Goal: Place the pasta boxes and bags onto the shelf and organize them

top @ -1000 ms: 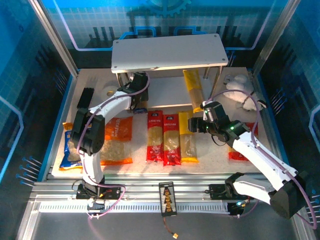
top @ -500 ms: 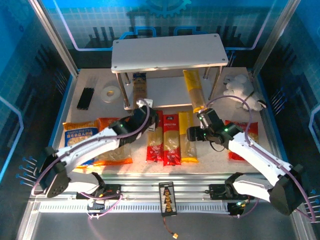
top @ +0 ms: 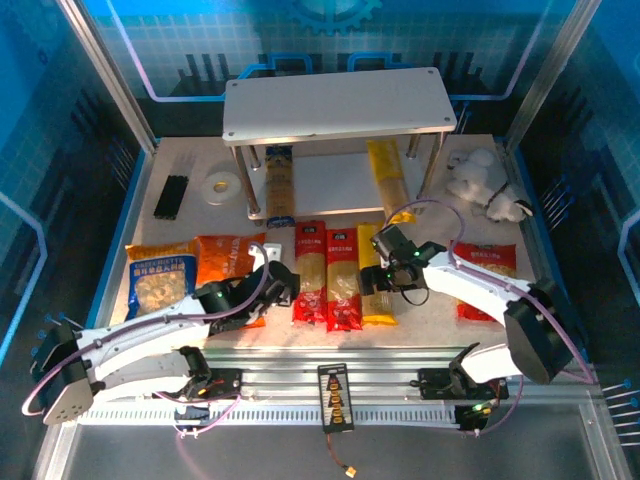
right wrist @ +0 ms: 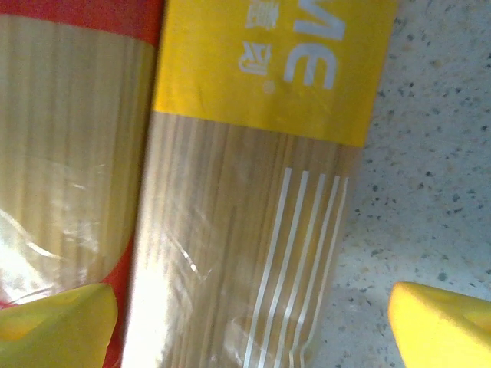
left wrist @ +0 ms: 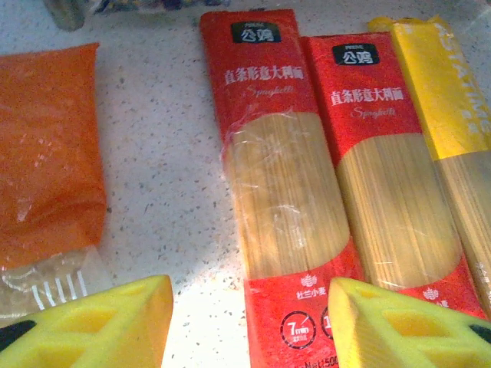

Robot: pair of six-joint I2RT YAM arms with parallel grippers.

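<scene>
The shelf (top: 335,105) stands at the back. On its lower board (top: 330,185) lie a blue-and-yellow spaghetti pack (top: 280,185) and a yellow pack (top: 388,185). In front lie two red packs (top: 309,275) (top: 341,278) and another yellow pack (top: 375,295). My left gripper (top: 285,280) (left wrist: 249,314) is open well above the table, just left of the left red pack (left wrist: 280,192). My right gripper (top: 385,270) (right wrist: 249,330) is open, its jaws either side of the yellow pack (right wrist: 253,215). The blue-orange bag (top: 160,275), orange bag (top: 225,262) and red bag (top: 485,275) lie on the table.
A white plush toy (top: 485,180) sits right of the shelf. A tape roll (top: 218,186) and a black strip (top: 172,196) lie at the back left. The left red pack (left wrist: 383,192) and orange bag (left wrist: 46,176) flank the left gripper closely.
My left arm has pulled back from the shelf, leaving the blue-and-yellow pack on the lower board, and now hovers between the orange bag and the left red pack. My right gripper has come down over the yellow pack.
</scene>
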